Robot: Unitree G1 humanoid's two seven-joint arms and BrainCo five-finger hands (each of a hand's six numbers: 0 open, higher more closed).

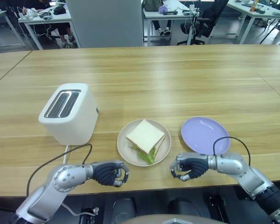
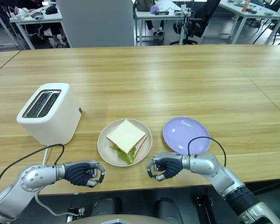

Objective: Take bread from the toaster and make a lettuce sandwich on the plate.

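Fingers (image 1: 116, 174) of left hand (image 1: 105, 172) and right hand (image 1: 192, 167) curl up empty beside the white-bread lettuce sandwich (image 1: 145, 136) on its round tan plate (image 1: 123, 147).

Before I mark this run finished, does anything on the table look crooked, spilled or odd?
Nothing stands out much. The sandwich sits whole on the beige plate, with lettuce poking out at its near corner. The toaster stands upright and the purple plate is bare. No spills show.

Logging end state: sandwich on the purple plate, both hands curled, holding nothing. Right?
No: the left eye view shows the sandwich on the beige plate, not the purple plate. Left hand and right hand are curled, holding nothing.
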